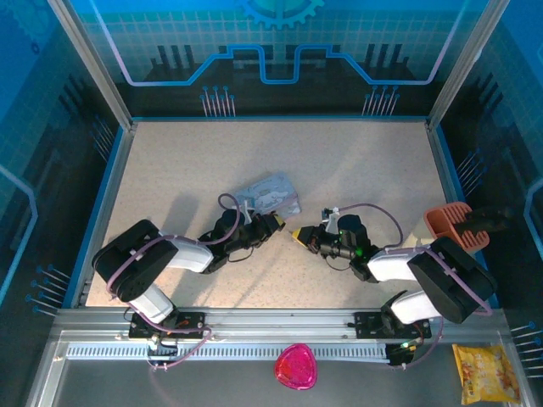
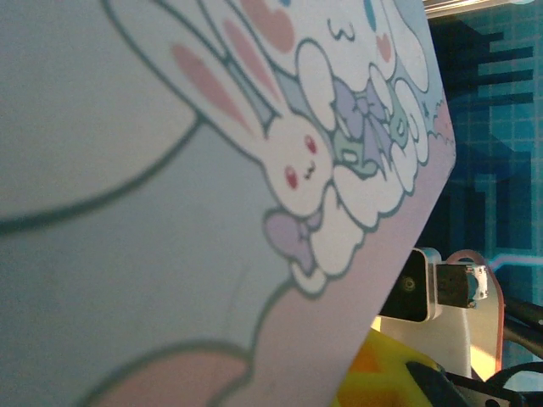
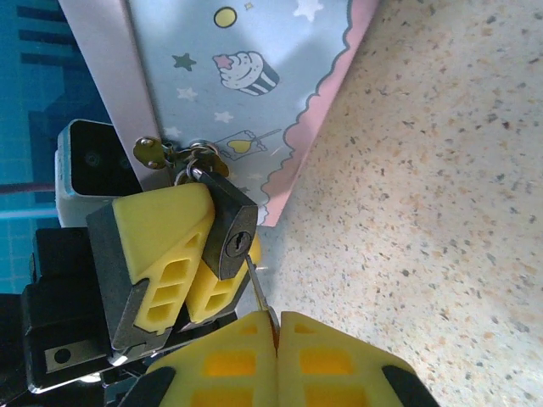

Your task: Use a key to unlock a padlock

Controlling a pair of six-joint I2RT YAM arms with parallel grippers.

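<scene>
key (image 3: 258, 288) pinched in closed r gripper (image 3: 276, 320), tip at padlock (image 3: 233, 219) clamped by l gripper (image 3: 216, 244).

The tin (image 1: 270, 195) lies near the middle of the worktop (image 1: 170, 161). Just in front of it the two grippers meet tip to tip, the left gripper (image 1: 275, 222) on the left and the right gripper (image 1: 299, 235) on the right. The padlock (image 3: 227, 222) hangs from the tin's edge, clamped between the left gripper's jaws. The key (image 3: 257, 288), pinched in the right gripper, reaches up to the padlock's keyhole face (whether it has entered is unclear). A small basket (image 1: 447, 218) sits at the worktop's right edge.
</scene>
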